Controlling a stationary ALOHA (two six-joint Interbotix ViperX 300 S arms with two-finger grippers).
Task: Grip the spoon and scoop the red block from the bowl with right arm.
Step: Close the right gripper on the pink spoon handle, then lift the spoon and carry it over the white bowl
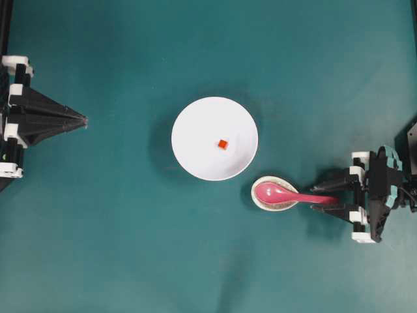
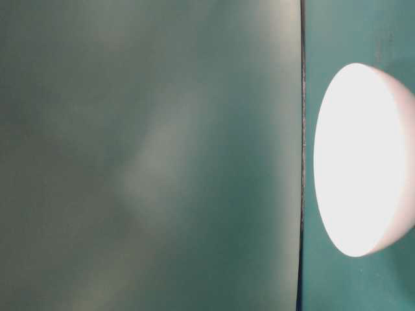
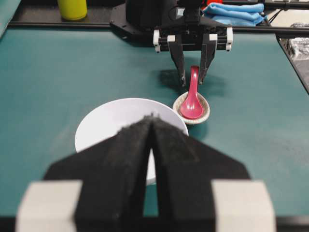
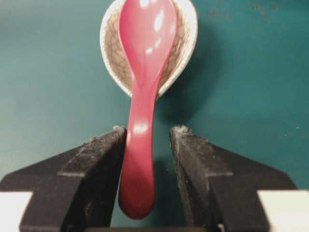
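spoon point(image 4: 143, 92) handle between open right gripper point(image 4: 147, 137) jaws

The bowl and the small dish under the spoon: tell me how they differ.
The bowl is round, plain white and much larger; the small dish is oval with a crackled grey-white glaze. The bowl holds only the red block; the small dish cradles the scoop of the spoon. Both sit upright on the teal table.

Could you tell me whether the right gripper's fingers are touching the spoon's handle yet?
Cannot tell. In the right wrist view the open right gripper straddles the spoon; the right finger stands clear, but the left finger shows no plain gap.
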